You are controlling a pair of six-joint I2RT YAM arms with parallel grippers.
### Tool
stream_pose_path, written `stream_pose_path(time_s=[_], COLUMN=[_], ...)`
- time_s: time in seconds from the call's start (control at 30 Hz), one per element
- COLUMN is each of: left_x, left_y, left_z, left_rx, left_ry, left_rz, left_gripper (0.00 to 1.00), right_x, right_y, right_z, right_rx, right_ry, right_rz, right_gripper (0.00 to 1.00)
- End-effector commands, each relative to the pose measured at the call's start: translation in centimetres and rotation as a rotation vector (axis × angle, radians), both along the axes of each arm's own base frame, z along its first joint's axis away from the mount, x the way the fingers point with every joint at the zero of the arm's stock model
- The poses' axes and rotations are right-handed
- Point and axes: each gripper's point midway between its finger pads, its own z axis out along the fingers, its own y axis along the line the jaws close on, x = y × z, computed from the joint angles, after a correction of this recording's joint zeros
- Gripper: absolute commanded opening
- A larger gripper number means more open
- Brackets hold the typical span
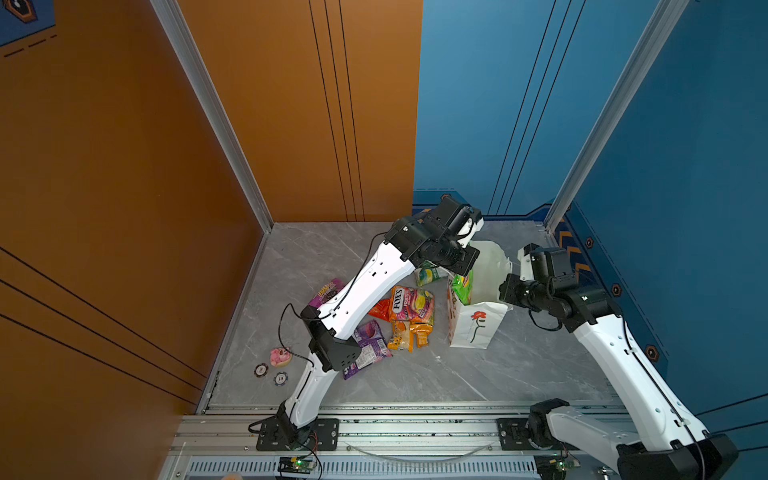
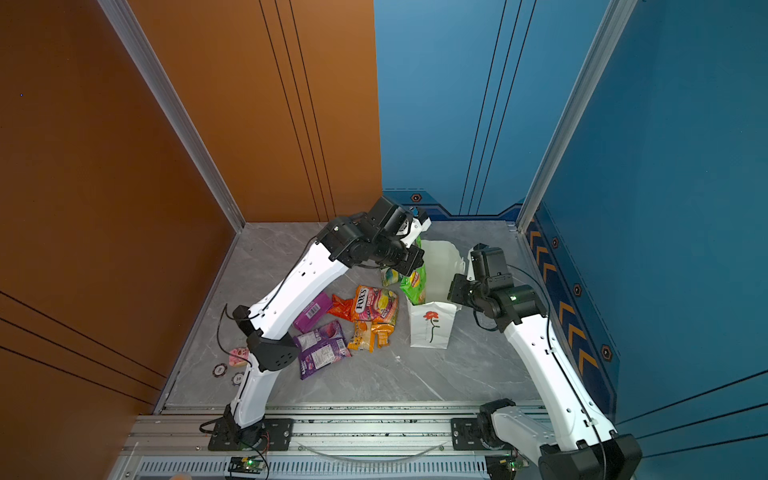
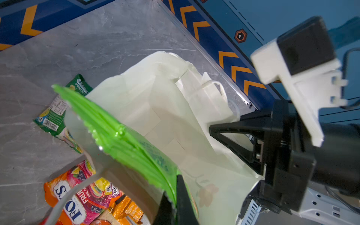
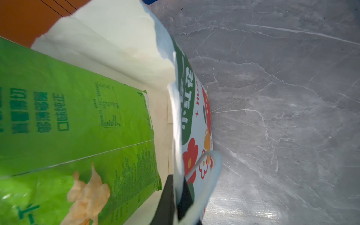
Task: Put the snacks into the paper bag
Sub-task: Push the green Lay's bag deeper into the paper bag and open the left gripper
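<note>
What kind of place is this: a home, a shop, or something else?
Probably a robot test cell, not a home: a left arm and a right arm mounted on an aluminium rail, a grey table walled by coloured panels, snacks staged beside a paper bag.

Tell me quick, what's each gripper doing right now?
Left gripper: closed, holding the large green packet.
Right gripper: closed, pinching the paper bag rim.

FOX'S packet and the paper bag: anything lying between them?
Nothing. Only a narrow bare strip of table separates the FOX'S packet from the paper bag; both top views show it.
</note>
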Motion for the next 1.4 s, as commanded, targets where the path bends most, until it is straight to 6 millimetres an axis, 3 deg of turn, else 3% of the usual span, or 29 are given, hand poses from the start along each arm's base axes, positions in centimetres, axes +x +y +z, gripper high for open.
stream_pose_path(time_s=[0.0,0.4,0.73,0.9,1.03,1.23,1.37], left_x=[0.0,1.2,2.2,2.6,2.8,3.0,3.1], left_y=[-0.1,0.4,2.5,2.6,2.9,3.0,2.9], left_z=[-0.4,-2.7,-4.9,-6.0,-5.8,-4.7,-3.8], left_rx=[0.015,0.048,0.134,0.134,0.141,0.119,0.107], left_ry=[0.011,0.081,0.110,0.156,0.138,0.117,0.089], left_rz=[0.062,0.143,0.212,0.215,0.227,0.231,0.221], left_gripper=[0.00,0.00,0.00,0.00,0.00,0.11,0.25], right_x=[0.7,1.0,1.4,1.3,1.2,1.3,1.2], right_y=[-0.1,2.7,2.4,2.3,1.8,1.5,1.3], right_z=[1.3,0.9,1.0,1.0,1.0,1.2,1.1], right_rx=[-0.014,-0.045,-0.070,-0.076,-0.097,-0.099,-0.100], right_ry=[-0.042,-0.042,-0.051,-0.056,-0.059,-0.064,-0.065], right_rz=[-0.029,0.031,0.029,0.027,0.013,0.005,0.001], right_gripper=[0.07,0.07,0.07,0.07,0.07,0.07,0.07])
